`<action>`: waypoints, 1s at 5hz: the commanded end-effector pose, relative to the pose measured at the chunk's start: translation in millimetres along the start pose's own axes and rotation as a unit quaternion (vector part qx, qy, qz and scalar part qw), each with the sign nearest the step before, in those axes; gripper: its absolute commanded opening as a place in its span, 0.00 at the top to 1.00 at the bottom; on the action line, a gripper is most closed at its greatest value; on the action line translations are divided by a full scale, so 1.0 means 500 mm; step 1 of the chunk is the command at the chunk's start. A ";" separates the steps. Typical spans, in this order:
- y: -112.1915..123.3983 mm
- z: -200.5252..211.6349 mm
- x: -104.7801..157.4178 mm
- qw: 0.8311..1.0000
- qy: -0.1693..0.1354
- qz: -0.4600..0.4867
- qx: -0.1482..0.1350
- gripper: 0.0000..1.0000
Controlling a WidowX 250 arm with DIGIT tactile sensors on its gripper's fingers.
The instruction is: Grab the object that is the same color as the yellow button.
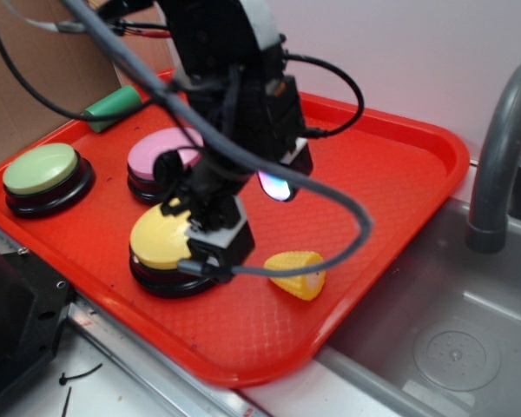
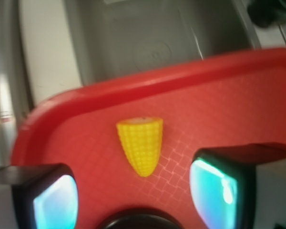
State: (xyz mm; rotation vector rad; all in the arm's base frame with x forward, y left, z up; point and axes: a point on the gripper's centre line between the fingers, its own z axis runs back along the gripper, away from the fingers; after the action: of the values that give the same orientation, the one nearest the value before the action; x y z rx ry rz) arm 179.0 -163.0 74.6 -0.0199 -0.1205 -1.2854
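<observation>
A: While the arm hangs over the red tray (image 1: 399, 174), the hand (image 2: 133, 200) sits low above the yellow button (image 1: 159, 239), its two glowing pads (image 2: 57, 202) spread wide with nothing between them.

B: And the corn (image 1: 297, 274)?

A: Lying on its side on the tray, just beside the yellow button, on the side toward the grey sink (image 1: 451, 347). Not touching the button, not touching the hand.

B: From the wrist view?

A: The corn sits ahead of the hand, roughly centred between the pads, tapered tip pointing back toward the button, pale flat end toward the tray rim.

B: Other buttons?

A: A pink button (image 1: 161, 152) just behind the yellow button, partly hidden by the arm. A green button (image 1: 42, 169) off to the yellow button's far side, away from the corn. A green cylinder (image 1: 113, 107) lies beyond the pink one, at the tray's back edge.

B: Cables?

A: A dark cable (image 1: 347, 243) loops over the tray, passing above the corn.
</observation>
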 end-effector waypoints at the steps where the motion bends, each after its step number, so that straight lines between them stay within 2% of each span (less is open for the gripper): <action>1: 0.006 -0.066 0.023 0.997 0.036 0.060 0.021 0.00; 2: 0.008 -0.089 0.026 0.999 0.033 0.030 0.008 0.00; 3: 0.008 -0.098 0.031 1.000 0.024 0.010 0.015 0.39; 4: 0.018 -0.079 0.019 1.000 -0.004 0.022 0.006 1.00; 5: 0.032 -0.053 0.006 0.998 -0.024 0.050 0.000 1.00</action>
State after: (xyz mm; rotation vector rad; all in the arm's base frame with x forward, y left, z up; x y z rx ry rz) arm 200.3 -156.4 36.6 -0.0545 -0.0980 -1.1763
